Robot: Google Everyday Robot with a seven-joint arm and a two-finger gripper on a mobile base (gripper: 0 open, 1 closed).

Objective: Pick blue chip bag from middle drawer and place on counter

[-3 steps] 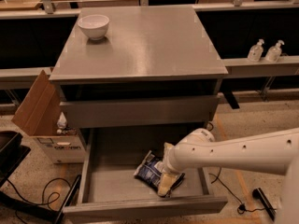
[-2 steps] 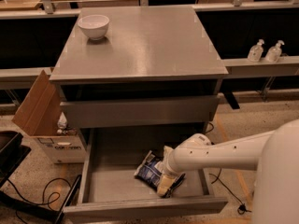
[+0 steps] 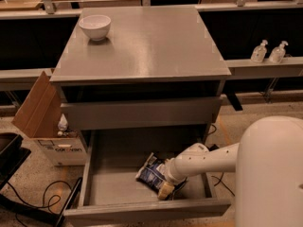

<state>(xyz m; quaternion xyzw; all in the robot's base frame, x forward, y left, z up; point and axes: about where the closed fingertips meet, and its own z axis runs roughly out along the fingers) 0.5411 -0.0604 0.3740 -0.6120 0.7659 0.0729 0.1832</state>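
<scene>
The blue chip bag (image 3: 152,173) lies on the floor of the open middle drawer (image 3: 113,186), right of its middle. My gripper (image 3: 165,187) reaches down into the drawer from the right and sits against the bag's right end, with a tan fingertip (image 3: 165,191) showing just below the bag. The white arm (image 3: 208,160) comes in from the lower right. The grey counter (image 3: 147,46) on top of the cabinet is above.
A white bowl (image 3: 94,26) stands at the counter's back left. An open cardboard box (image 3: 45,122) sits on the floor left of the cabinet, with cables (image 3: 33,193) beside it. Two pump bottles (image 3: 270,52) stand on a ledge at the right.
The arm fills more of the lower right. The gripper stays against the bag in the drawer; the bag has not visibly moved.
</scene>
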